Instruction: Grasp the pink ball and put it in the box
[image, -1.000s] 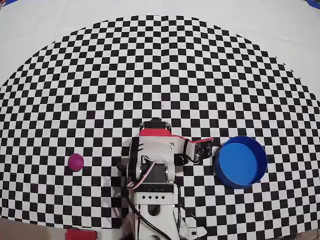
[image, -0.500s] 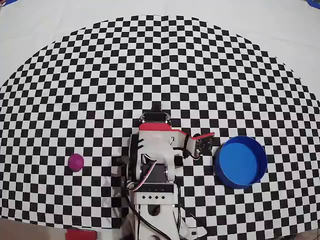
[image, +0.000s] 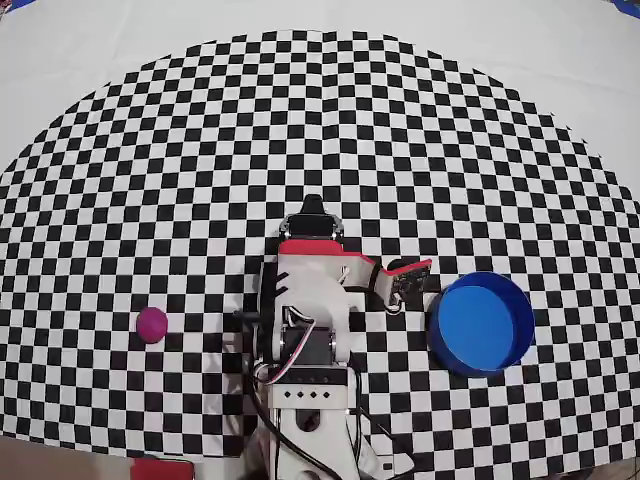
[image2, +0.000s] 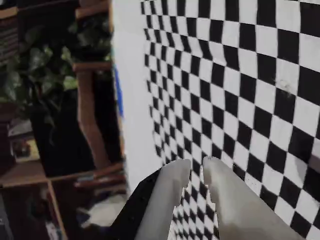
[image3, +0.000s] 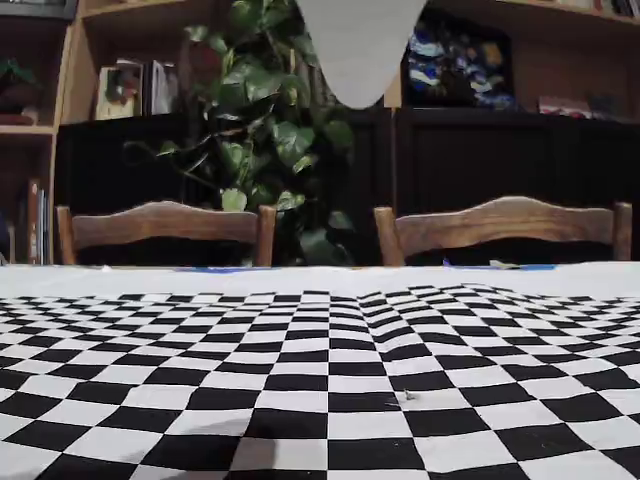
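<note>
The overhead view shows the pink ball (image: 152, 323) lying on the checkered cloth at the left, well clear of the arm. The blue round box (image: 481, 323) stands at the right and holds nothing. My folded arm sits between them, and its gripper (image: 315, 207) points toward the far side, about equally far from both. The wrist view is rolled on its side. There the two pale fingers of the gripper (image2: 196, 166) leave only a thin slit, with nothing between them. Neither ball nor box appears in the wrist or fixed view.
The arm's base (image: 303, 400) stands at the near edge. A red-and-black part (image: 407, 279) juts sideways close to the box rim. Two wooden chairs (image3: 165, 228), a plant (image3: 270, 140) and shelves stand behind the table's far edge. A white rounded part (image3: 360, 40) hangs into the fixed view's top.
The arm's front end has pushed out toward the far side. The red-and-black side part has shifted up, away from the box. Ball and box have not moved.
</note>
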